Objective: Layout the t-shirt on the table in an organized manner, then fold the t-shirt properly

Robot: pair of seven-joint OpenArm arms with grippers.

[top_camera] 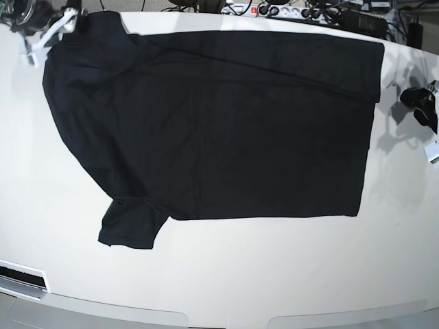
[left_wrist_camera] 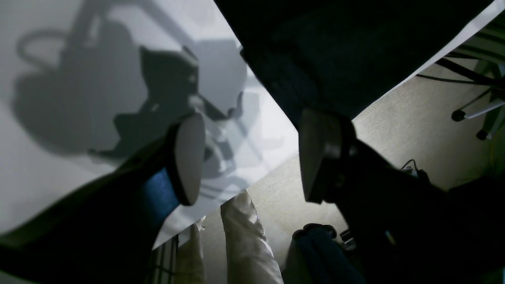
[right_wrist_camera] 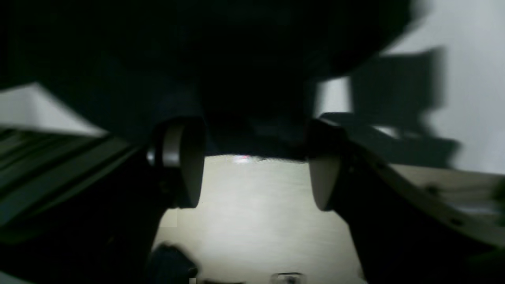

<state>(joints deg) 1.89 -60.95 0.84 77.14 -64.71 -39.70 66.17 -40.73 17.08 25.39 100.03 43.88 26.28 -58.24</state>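
Black cotton covers most of the far half of the glossy white table [top_camera: 219, 274], where the t-shirt [top_camera: 219, 123] lies spread flat, its hem edge running down the right of the base view and 1 short sleeve [top_camera: 130, 225] jutting toward the near edge at lower left.

The robot's 2 arms sit at opposite far corners of the garment. The right gripper [top_camera: 49, 31] reaches in at the top left of the base view, over the shirt's far corner beside the table edge. Its wrist camera shows the 2 pale pads [right_wrist_camera: 189, 165] standing well apart with bare floor [right_wrist_camera: 252, 205] visible between them; dark cloth [right_wrist_camera: 221, 79] hangs just above and behind the fingertips, and whether a pad touches the fabric cannot be told from the blurred frame.

The left gripper [top_camera: 424, 110] hovers off the shirt's right side, over bare tabletop just beyond the hem. In its wrist view the jaws are part open and hold nothing: one pale pad [left_wrist_camera: 190, 157] stands over the white surface, the other against the shirt's corner [left_wrist_camera: 335, 59], which hangs at the table edge above carpeted floor [left_wrist_camera: 394, 126]. The gripper's shadow [left_wrist_camera: 79, 90] falls on the table beside it
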